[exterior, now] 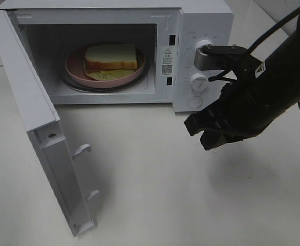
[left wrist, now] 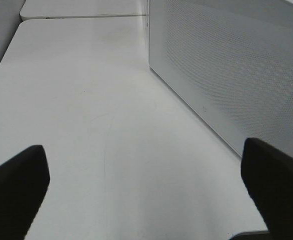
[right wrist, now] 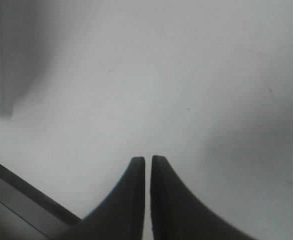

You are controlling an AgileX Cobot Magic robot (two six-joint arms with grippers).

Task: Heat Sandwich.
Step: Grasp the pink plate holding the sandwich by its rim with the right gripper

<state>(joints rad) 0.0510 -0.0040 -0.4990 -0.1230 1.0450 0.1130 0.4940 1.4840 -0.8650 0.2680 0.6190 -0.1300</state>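
White-bread sandwich (exterior: 110,56) on pink plate (exterior: 74,69) inside open microwave (exterior: 206,20) at eleven o'clock; door-closing judged the step in hand, needing a push on door (exterior: 42,118) at eight o'clock; right gripper (exterior: 198,134) at three o'clock near-closed, empty; left gripper (left wrist: 144,150) spread wide, empty.

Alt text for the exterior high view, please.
A white microwave stands with its door swung open; inside, a thick white-bread sandwich lies on a round pink plate. At right, the black right gripper hangs above the white table, fingers almost together.
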